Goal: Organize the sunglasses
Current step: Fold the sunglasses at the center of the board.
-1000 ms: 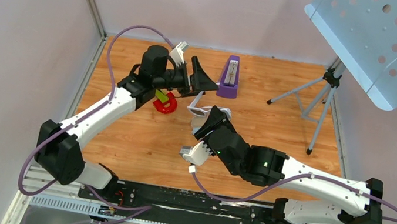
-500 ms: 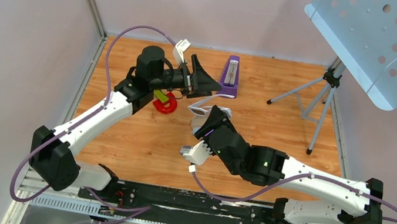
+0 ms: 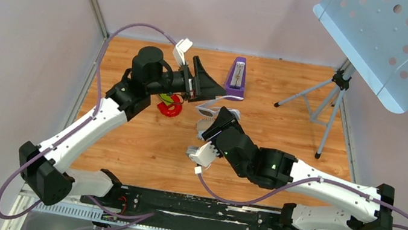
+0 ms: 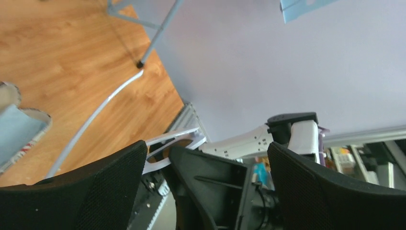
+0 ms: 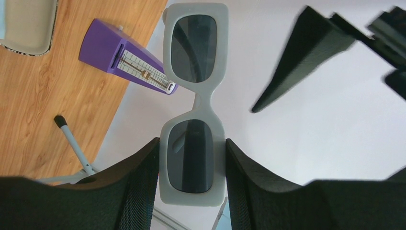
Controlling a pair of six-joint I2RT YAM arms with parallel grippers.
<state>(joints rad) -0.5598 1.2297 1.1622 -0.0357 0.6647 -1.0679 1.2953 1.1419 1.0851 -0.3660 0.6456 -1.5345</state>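
Observation:
The sunglasses (image 5: 194, 103) have a white frame and dark lenses. My right gripper (image 5: 191, 143) is shut on one lens end and holds them up above the table. In the top view the sunglasses (image 3: 208, 109) stick out from the right gripper (image 3: 219, 117) toward my left gripper (image 3: 209, 85). The left gripper is open and level. In the left wrist view, the left gripper (image 4: 207, 146) has the right gripper's finger between its own fingers. The sunglasses frame (image 4: 172, 141) lies by the left finger (image 4: 95, 187). I cannot tell if they touch.
A purple metronome (image 3: 235, 78) stands behind the grippers. A red ring with a green piece (image 3: 169, 105) lies under the left arm. A tripod (image 3: 330, 103) carries a perforated blue plate (image 3: 402, 41) at the right. A patterned case (image 5: 28, 24) lies on the table.
The left arm has swung its elbow out to the left and the left gripper has risen. The right gripper has held the sunglasses nearly still.

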